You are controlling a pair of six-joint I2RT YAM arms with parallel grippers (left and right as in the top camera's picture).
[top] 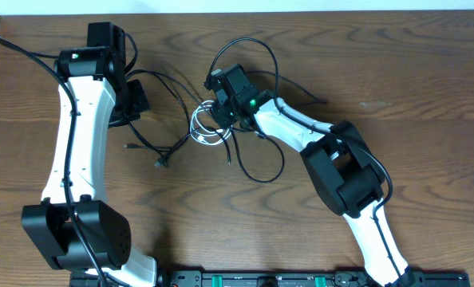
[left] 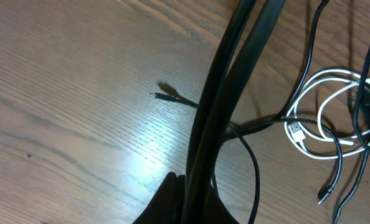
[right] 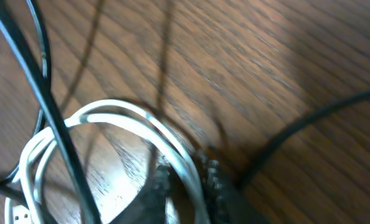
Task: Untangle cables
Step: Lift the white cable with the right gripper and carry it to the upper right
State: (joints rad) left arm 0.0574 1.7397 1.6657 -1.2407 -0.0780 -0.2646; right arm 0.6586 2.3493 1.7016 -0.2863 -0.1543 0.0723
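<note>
Found right gripper (right: 188, 180) pinched on white cable (right: 110, 109) at tangle centre, probably to draw that short coil out from under black cables (top: 257, 171) looping off to 12 and 5 o'clock. Noted left gripper (left: 235, 68) at 9 o'clock of tangle, clamped tight across two black strands, seemingly as anchor; actual pinch not discernible.

Brown wood tbl (top: 428, 64), lt glare.
</note>
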